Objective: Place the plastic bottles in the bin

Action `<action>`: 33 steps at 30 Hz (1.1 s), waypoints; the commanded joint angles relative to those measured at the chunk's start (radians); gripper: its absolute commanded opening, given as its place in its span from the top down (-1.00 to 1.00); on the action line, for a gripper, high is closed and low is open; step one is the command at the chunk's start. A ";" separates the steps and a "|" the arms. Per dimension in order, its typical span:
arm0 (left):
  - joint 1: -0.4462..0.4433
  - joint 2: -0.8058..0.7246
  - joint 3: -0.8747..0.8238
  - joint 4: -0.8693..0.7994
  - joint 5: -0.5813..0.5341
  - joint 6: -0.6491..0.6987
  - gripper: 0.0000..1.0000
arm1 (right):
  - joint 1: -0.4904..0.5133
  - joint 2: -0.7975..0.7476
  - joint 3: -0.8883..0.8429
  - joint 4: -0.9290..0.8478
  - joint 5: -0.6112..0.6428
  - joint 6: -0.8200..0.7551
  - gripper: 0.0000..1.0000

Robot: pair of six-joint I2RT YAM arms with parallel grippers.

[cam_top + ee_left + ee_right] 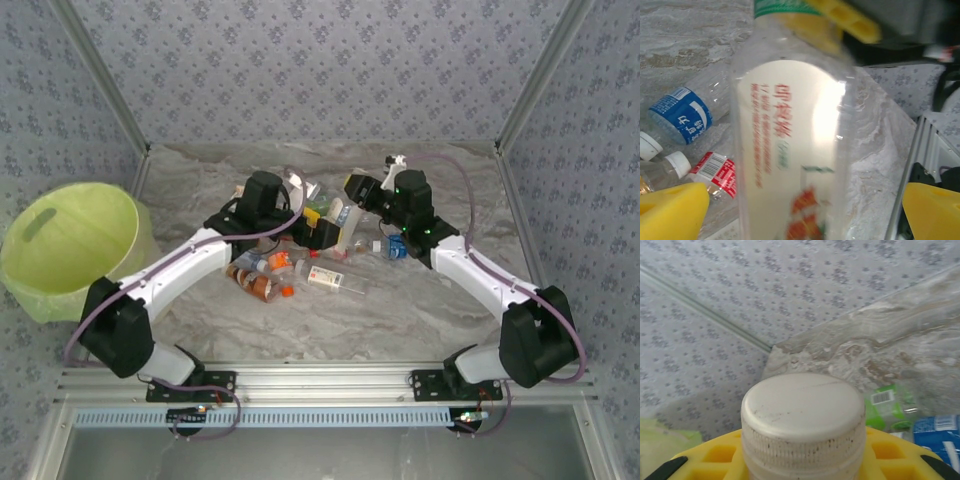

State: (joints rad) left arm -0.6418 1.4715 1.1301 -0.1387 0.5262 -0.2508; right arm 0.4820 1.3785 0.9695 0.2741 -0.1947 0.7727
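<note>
A clear plastic bottle [790,150] with a white label and red writing hangs upright over the table. My right gripper [802,452] is shut on its neck, just under the white cap [802,407]. My left gripper [802,210] is open, one yellow finger [672,207] on each side of the bottle's body with a gap showing on both sides. In the top view both grippers meet at mid-table, left [318,230] and right [356,192], with the bottle [340,214] between them. The pale green bin [85,250] stands off the table's left edge.
Several more bottles lie in a pile [268,276] below the grippers, among them a red-labelled one [335,280] and a blue-labelled one [393,247]. The left wrist view has a blue-labelled bottle [682,117] and a red-labelled one [715,172]. Patterned walls enclose the table.
</note>
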 commanded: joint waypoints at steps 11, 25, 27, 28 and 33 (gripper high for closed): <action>-0.038 0.064 0.030 0.101 -0.036 0.016 -0.10 | 0.032 0.024 0.084 0.005 -0.085 -0.061 0.78; -0.036 0.061 0.046 0.034 -0.158 0.049 0.25 | 0.030 0.006 0.137 -0.169 0.010 -0.124 -0.45; -0.037 0.058 0.047 0.030 -0.192 0.049 0.32 | 0.032 -0.005 0.123 -0.170 0.050 -0.128 -0.84; -0.036 0.058 0.048 0.026 -0.205 0.047 0.38 | 0.032 -0.011 0.116 -0.171 0.074 -0.130 -1.00; -0.035 0.047 0.100 -0.079 -0.281 0.089 0.77 | 0.035 -0.047 0.075 -0.199 0.211 -0.116 -1.00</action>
State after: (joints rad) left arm -0.6807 1.5394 1.1633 -0.1581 0.3115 -0.2077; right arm 0.5095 1.3758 1.0592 0.1154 -0.0944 0.6647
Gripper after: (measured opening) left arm 0.535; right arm 0.997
